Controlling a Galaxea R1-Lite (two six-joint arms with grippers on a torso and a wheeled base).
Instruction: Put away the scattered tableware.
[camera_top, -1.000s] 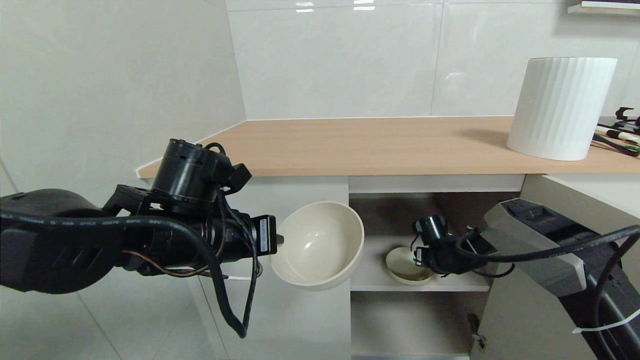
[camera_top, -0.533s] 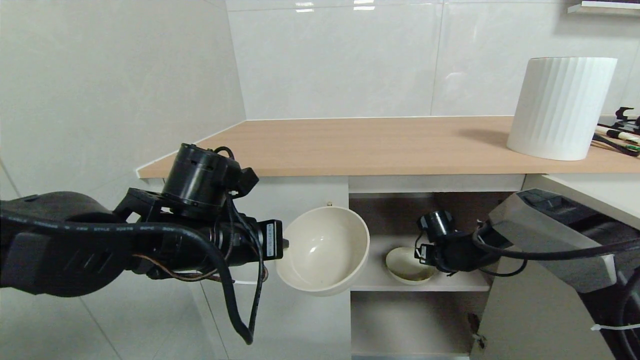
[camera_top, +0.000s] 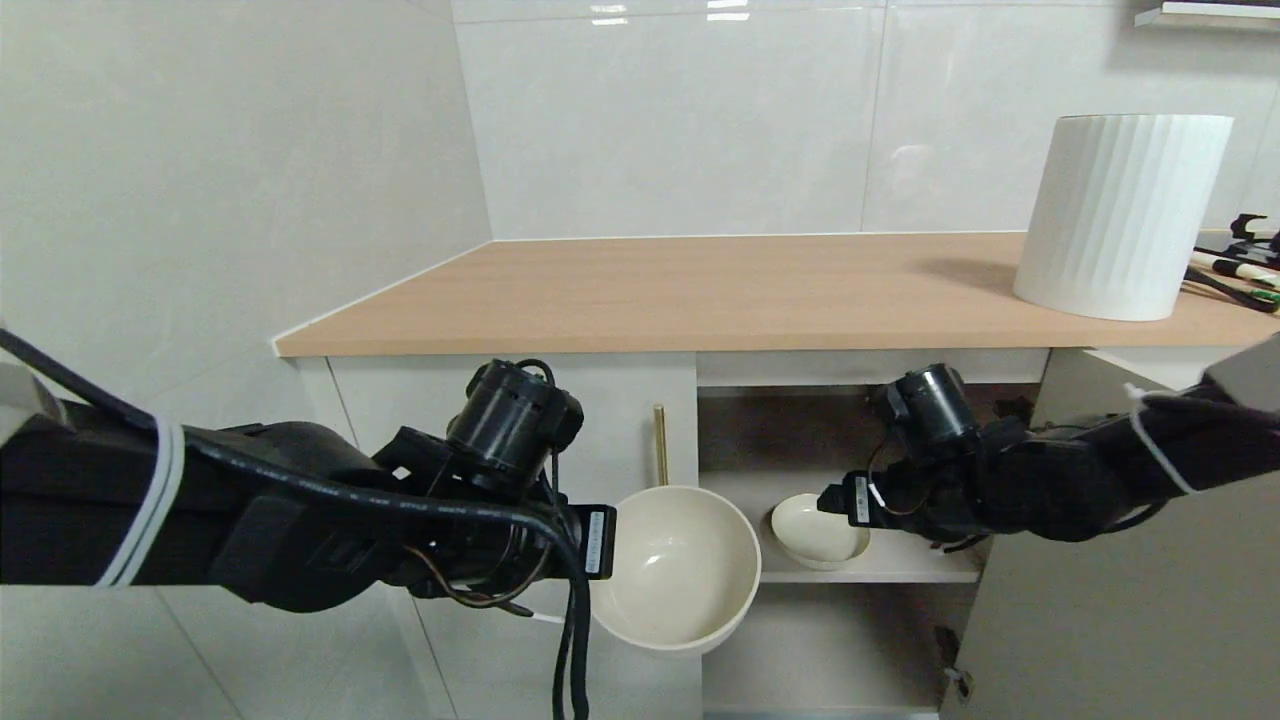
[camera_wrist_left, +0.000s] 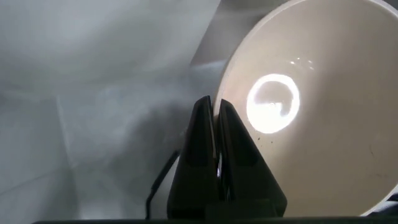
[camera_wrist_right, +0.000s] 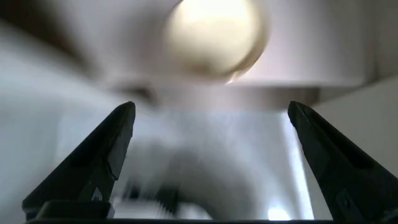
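My left gripper (camera_top: 603, 541) is shut on the rim of a large cream bowl (camera_top: 680, 568), held in the air in front of the open cabinet, beside the closed left door. In the left wrist view the fingers (camera_wrist_left: 216, 127) pinch the bowl's (camera_wrist_left: 311, 106) edge. A smaller cream bowl (camera_top: 818, 530) sits on the cabinet shelf (camera_top: 905, 567). My right gripper (camera_top: 832, 500) hovers just to the right of that small bowl, open and empty. The right wrist view shows its fingers (camera_wrist_right: 118, 140) spread wide with the small bowl (camera_wrist_right: 217, 37) beyond them.
A wooden countertop (camera_top: 720, 290) runs above the cabinet, with a ribbed white container (camera_top: 1125, 215) at its right and utensils (camera_top: 1235, 270) beyond. The cabinet's right door (camera_top: 1120, 620) stands open. A brass handle (camera_top: 660, 445) is on the left door. A lower compartment (camera_top: 820, 650) lies below the shelf.
My left arm has moved down and to the right with the large bowl. My right gripper has drawn back from the small bowl on the shelf and risen well up.
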